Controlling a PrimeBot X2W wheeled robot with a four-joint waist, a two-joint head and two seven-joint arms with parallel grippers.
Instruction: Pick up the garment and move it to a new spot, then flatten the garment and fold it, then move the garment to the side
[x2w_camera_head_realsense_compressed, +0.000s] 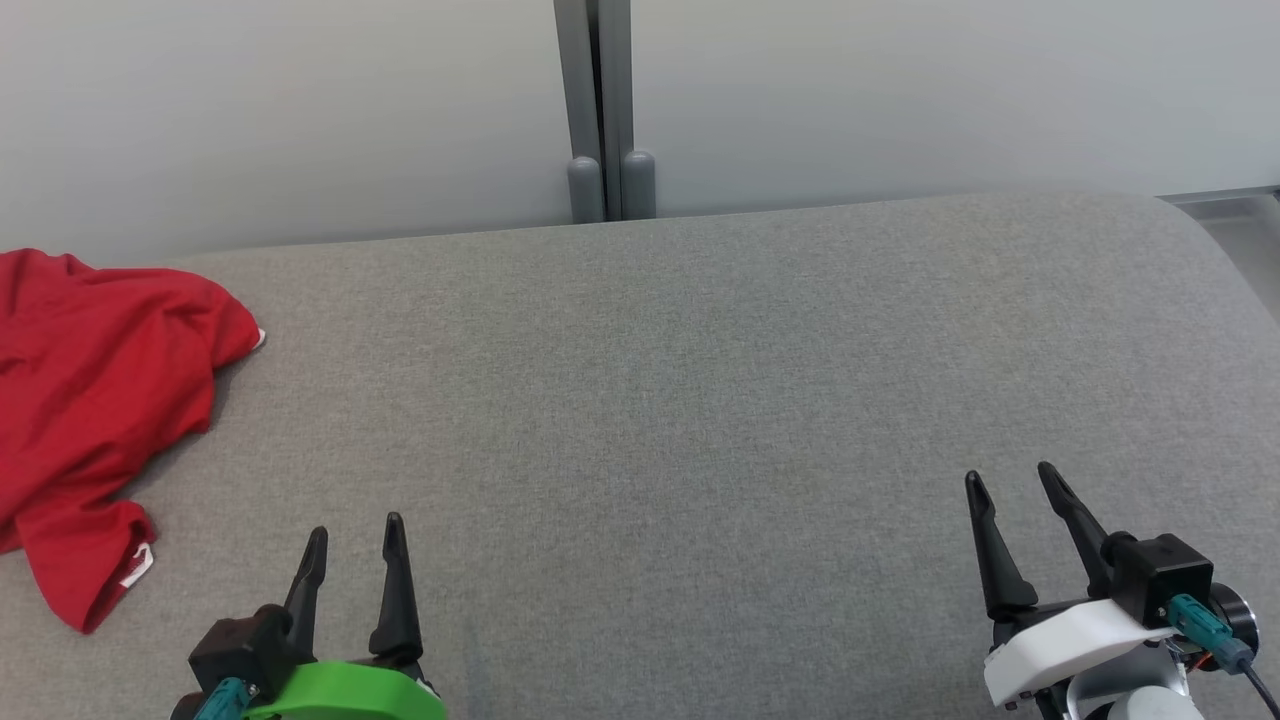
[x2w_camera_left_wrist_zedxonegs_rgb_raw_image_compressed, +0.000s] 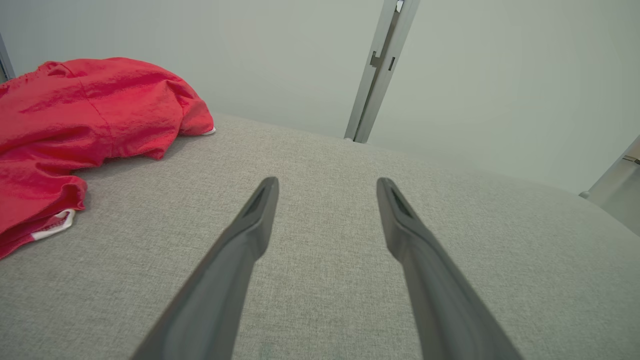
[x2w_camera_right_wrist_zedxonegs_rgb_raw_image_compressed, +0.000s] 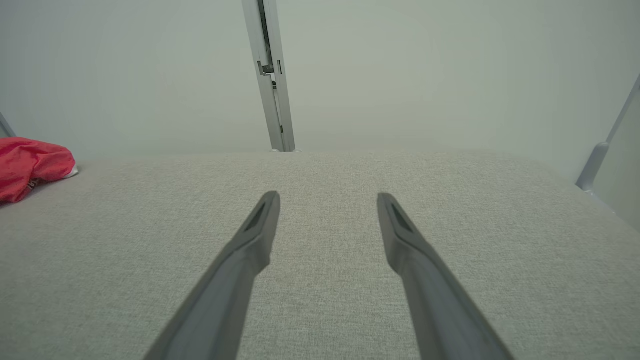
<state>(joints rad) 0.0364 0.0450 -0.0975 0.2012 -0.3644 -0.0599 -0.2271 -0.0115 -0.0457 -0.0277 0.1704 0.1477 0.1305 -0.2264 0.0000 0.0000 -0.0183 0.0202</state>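
Head view, starting at the left gripper (x2w_camera_head_realsense_compressed: 356, 523): spread wide, holding nothing, poised low over bare grey upholstery (x2w_camera_head_realsense_compressed: 650, 400). Same story over at the right gripper (x2w_camera_head_realsense_compressed: 1010, 472): fingers apart, empty, well clear of the action. Out to the robot's left now, and spotting the red T-shirt (x2w_camera_head_realsense_compressed: 100, 400): crumpled in a loose heap at the far left edge of the upholstery, partly cut off by the frame, near the left gripper but not touching it. Looks light, soft and floppy; bound to sag and drape once lifted, no risk of breaking, little of slipping from a firm pinch. Best bet, judging from here: pinching a raised fold on the near side of the heap, or the sleeve hem (x2w_camera_head_realsense_compressed: 125, 570) with its white lining showing, rather than a thick bunch. Beyond all that, a pale wall (x2w_camera_head_realsense_compressed: 300, 100) and a grey post (x2w_camera_head_realsense_compressed: 605, 100).
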